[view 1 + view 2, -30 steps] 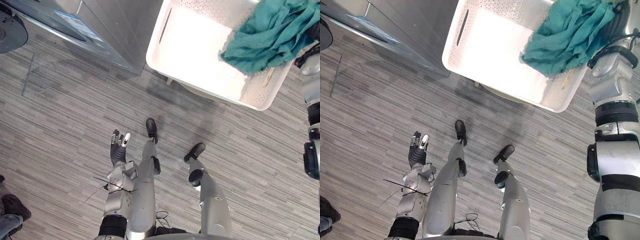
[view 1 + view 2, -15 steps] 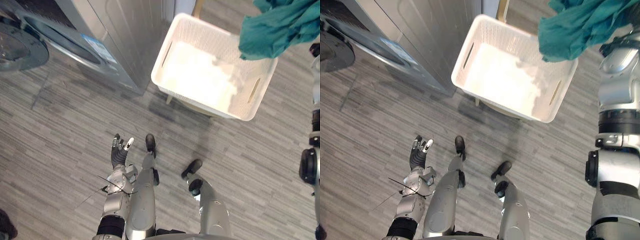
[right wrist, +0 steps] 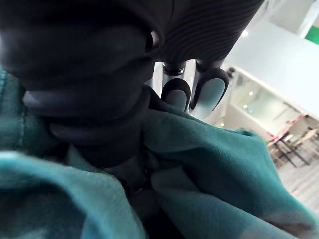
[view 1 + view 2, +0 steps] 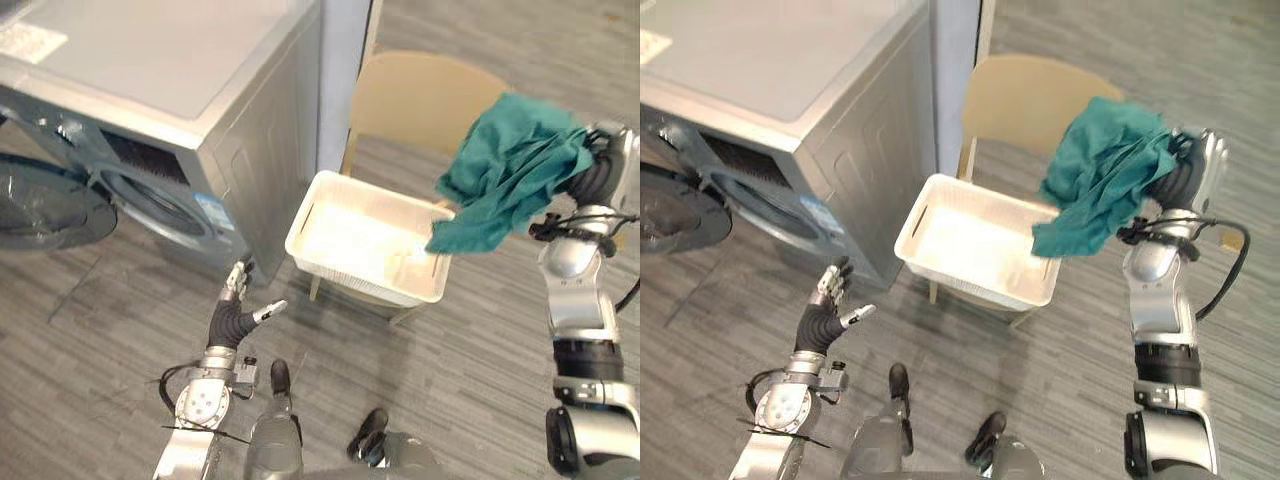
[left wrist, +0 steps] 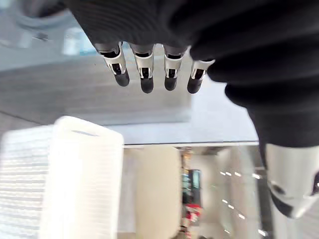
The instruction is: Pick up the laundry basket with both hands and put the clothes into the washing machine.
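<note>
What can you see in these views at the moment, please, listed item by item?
washing machine: one, silver-grey, ahead on the left
door: one, round, swung open at the machine's front
laundry basket: one, white, just right of the machine
cloth: one, teal, hanging above the basket's right end
chair: one, tan, behind the basket
floor: grey, striped
left hand: open, held low in front of the machine
right hand: raised, fingers curled on the cloth

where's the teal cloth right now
The teal cloth hangs on the right of the eye views, gripped in the right robot hand, above the white basket's right end.
</note>
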